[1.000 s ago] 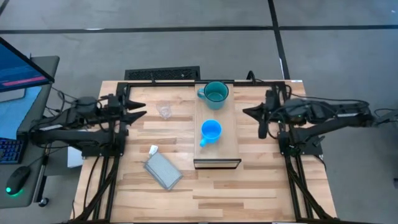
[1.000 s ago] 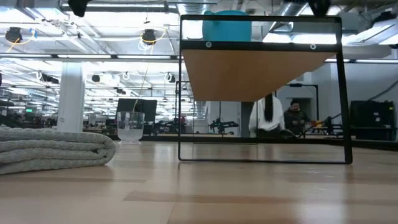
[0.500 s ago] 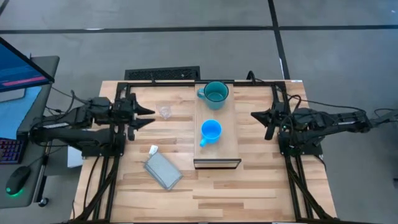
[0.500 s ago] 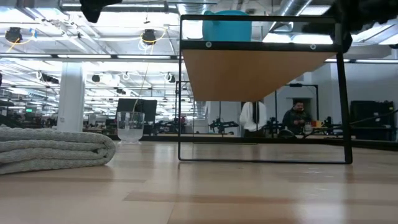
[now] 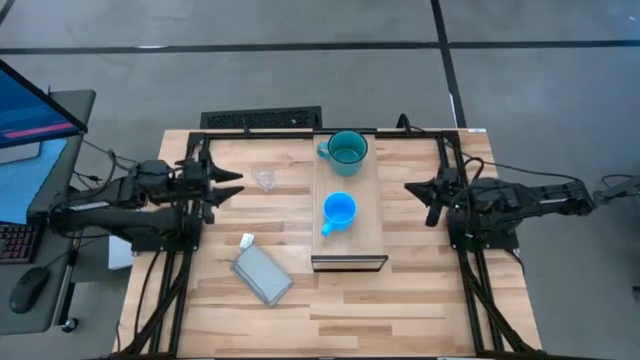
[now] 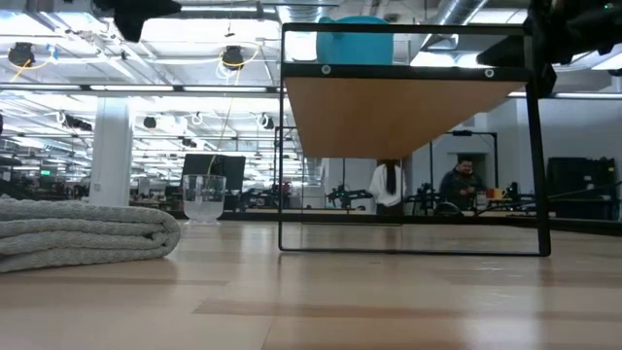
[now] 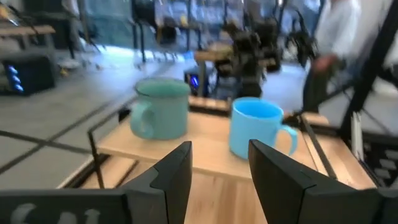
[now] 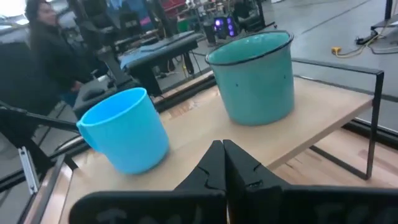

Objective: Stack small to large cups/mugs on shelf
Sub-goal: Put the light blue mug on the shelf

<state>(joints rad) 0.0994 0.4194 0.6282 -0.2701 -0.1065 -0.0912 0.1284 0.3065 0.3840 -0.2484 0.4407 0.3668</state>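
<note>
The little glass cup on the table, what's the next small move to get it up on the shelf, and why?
Probably ease the left gripper forward and down onto the glass cup. Its fingers are open and it hovers well above and short of the cup, which stands on the table, not the shelf. The teal mug and blue mug are already up there; the right gripper is shut and waits across the shelf.
</note>
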